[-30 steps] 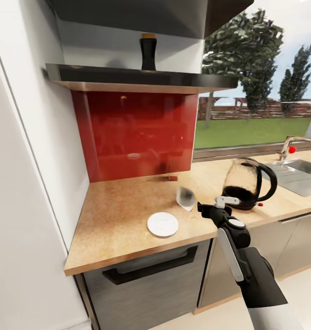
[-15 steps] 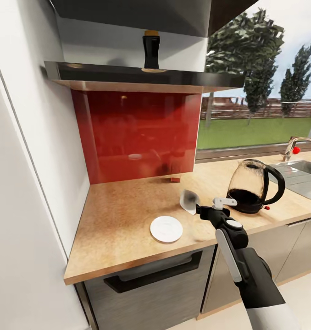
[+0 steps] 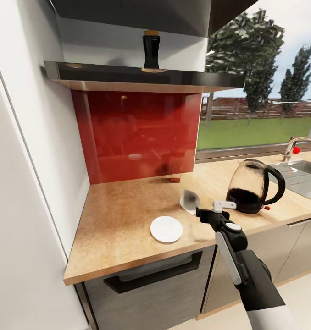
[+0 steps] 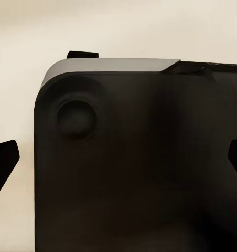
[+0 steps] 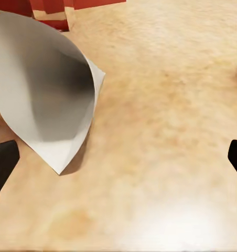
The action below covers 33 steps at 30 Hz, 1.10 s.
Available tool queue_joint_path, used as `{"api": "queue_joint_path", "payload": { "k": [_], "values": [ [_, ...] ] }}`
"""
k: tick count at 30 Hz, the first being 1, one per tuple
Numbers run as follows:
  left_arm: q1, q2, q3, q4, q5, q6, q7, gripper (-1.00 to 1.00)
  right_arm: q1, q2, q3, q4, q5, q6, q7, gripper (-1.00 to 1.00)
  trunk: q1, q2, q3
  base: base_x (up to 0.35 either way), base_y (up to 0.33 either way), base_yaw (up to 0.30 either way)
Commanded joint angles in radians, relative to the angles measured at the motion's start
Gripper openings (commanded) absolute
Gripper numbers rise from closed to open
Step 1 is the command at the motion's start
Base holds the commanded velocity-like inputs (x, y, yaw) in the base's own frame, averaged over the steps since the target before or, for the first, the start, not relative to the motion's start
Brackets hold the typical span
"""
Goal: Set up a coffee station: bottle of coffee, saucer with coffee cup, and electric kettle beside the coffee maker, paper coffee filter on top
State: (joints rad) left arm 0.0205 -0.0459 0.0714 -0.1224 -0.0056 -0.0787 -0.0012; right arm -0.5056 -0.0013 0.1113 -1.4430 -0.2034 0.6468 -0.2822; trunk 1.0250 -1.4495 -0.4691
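Observation:
The white paper coffee filter [image 3: 190, 201] [image 5: 50, 100] lies on the kitchen countertop [image 3: 123, 206], its cone mouth facing my right gripper. That right gripper [image 3: 202, 212] [image 5: 118, 157] hovers open just to the right of the filter, not touching it. A round white saucer [image 3: 166, 229] sits near the counter's front edge, left of the gripper. The clear electric kettle [image 3: 252, 185] stands to the right. A dark bottle of coffee [image 3: 151, 49] with a tan cap stands up on the kitchen shelf [image 3: 141, 75]. My left gripper [image 4: 118, 163] is open against a dark rounded body. The coffee maker and the coffee cup are out of view.
A red backsplash [image 3: 137, 133] closes the counter's back, with a small red carton [image 3: 174, 175] at its foot. A white wall [image 3: 31, 160] bounds the left side. A steel sink [image 3: 304, 178] and tap [image 3: 291, 147] lie at the far right.
The head view has shifted slightly. My right gripper has stayed open just to the right of the filter, moving very little. The filter, saucer and kettle have not moved.

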Motion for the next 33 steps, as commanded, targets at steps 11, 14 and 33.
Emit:
{"api": "queue_joint_path", "payload": {
  "k": [11,14,33],
  "values": [
    [0.001,0.001,0.007,-0.002,-0.001,-0.001,0.0,1.0,0.001,-0.002,0.002,0.142,-0.008,-0.075,-0.008,1.0,0.0,-0.001,-0.001,0.004,0.0,0.001],
    [0.001,0.001,0.007,-0.002,-0.001,-0.001,0.0,1.0,0.001,-0.002,0.002,0.144,-0.008,-0.077,-0.008,1.0,0.0,-0.001,-0.002,0.116,0.0,0.078],
    [0.001,0.001,0.007,-0.001,-0.001,-0.001,0.0,1.0,0.001,-0.003,0.099,0.14,-0.007,-0.082,-0.016,1.0,0.0,-0.001,-0.007,0.105,0.0,0.045]
  ]
}}
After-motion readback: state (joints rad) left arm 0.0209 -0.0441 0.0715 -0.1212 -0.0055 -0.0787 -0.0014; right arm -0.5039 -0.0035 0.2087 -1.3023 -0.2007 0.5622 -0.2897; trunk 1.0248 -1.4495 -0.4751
